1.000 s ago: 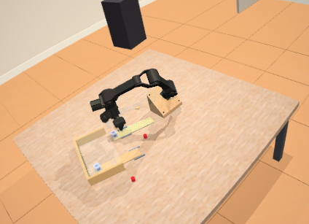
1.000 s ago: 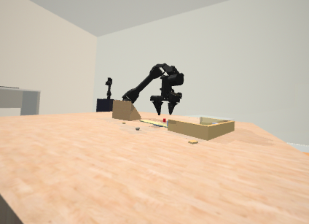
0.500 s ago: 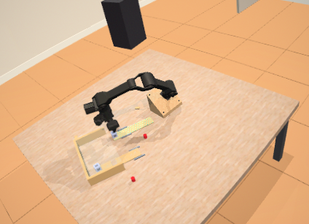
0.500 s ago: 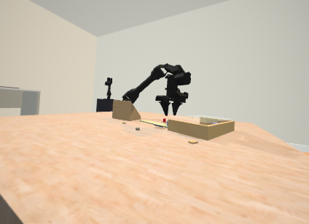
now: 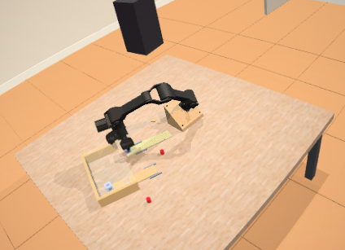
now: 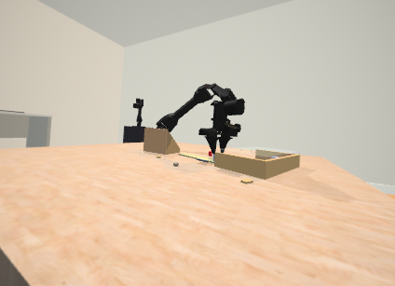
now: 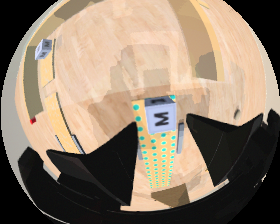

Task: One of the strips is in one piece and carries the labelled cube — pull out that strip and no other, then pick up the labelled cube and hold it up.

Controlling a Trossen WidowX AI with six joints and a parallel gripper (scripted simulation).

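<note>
Labelled cube [image 7: 159,117]: on dotted strip [image 7: 156,153], directly below and between fingers of half-open, empty gripper [image 7: 164,150].

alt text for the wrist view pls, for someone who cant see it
Fisheye view looking down past the hand, whose two dark fingers stand partly open on either side of a white cube marked M. The cube sits at the end of a yellow strip with teal dots, on a wooden table. Another small cube shows far left.
</note>
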